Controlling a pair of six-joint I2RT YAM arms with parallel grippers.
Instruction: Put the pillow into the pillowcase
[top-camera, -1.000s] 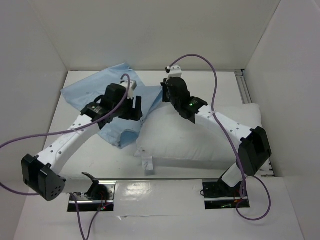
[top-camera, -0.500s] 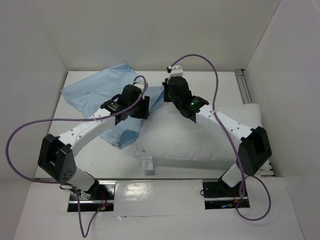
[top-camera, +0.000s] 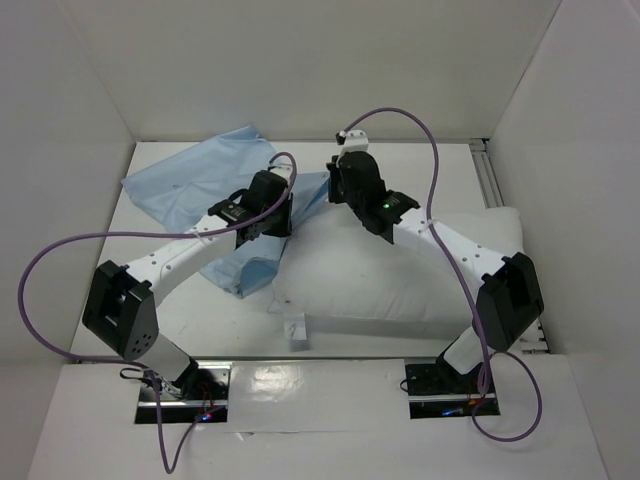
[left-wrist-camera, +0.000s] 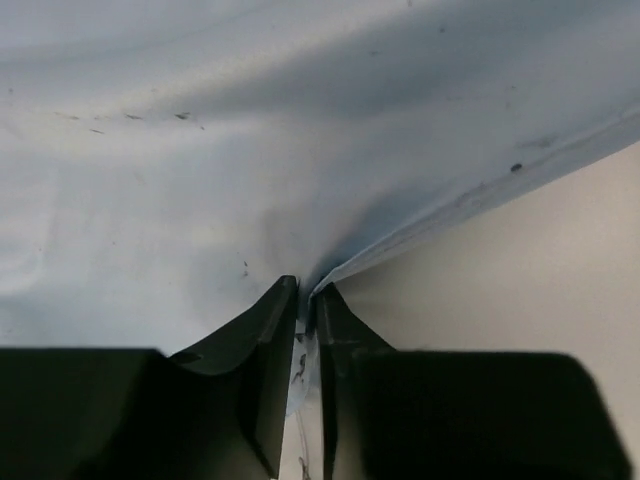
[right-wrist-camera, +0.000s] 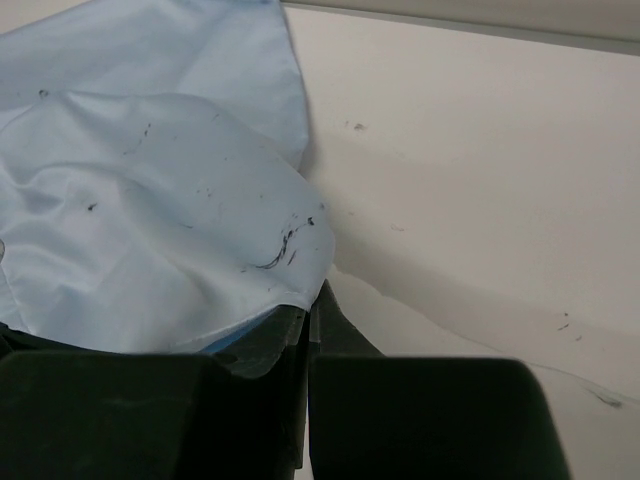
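as left gripper (left-wrist-camera: 305, 292) and right gripper (right-wrist-camera: 306, 302) pinch pillowcase (top-camera: 190, 180), pillow (top-camera: 370, 285) lies alongside

From above, the left arm (top-camera: 190, 250) covers part of the pillowcase (top-camera: 180, 180), the right arm (top-camera: 450, 250) part of the pillow (top-camera: 350, 285). Both wrist views cut the pillowcase off at their edges. A white scrap (top-camera: 295, 330) beside the pillow is too small to tell.

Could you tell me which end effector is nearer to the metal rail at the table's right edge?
Right. The right end effector is left of the metal rail, pinching the pillowcase. The left end effector is even farther left, pinching the same cloth.
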